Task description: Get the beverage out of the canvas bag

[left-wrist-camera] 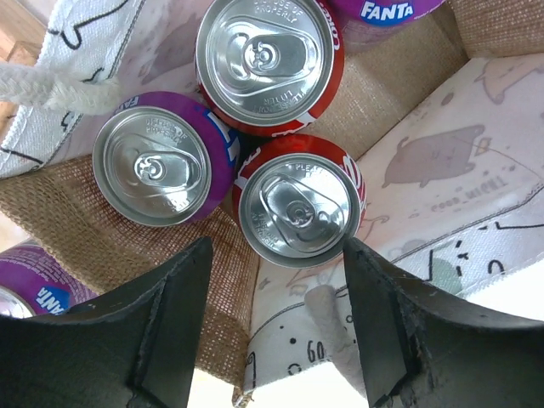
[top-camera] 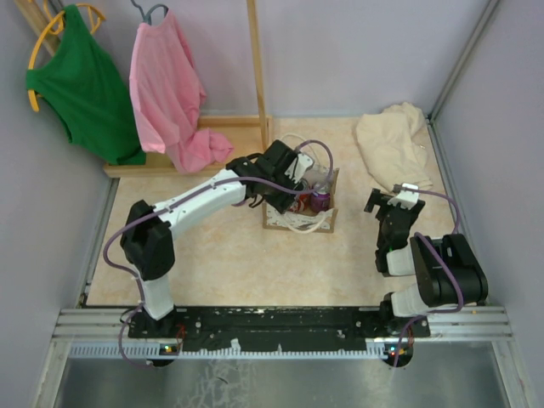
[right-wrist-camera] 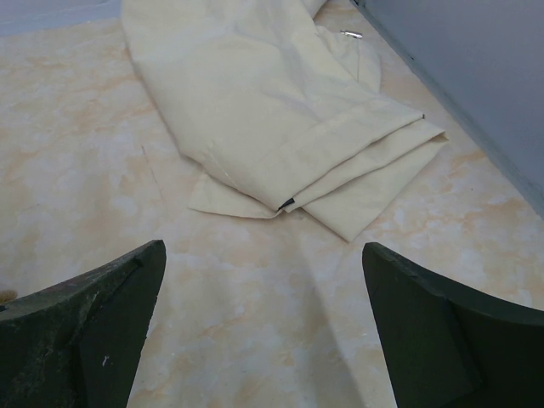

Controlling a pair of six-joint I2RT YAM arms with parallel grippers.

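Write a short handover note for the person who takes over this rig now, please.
Left gripper: open, holds nothing, above the small beige canvas bag, over a red aluminium can.
Right gripper: open, empty, above the table near the folded cream cloth.
Done: one purple can out of the bag; another purple can stands beside the red one.
To do: close on one can, lift it out.

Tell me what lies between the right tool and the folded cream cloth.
Only bare tabletop, in the right wrist view; the open right tool sits short of the cream cloth.
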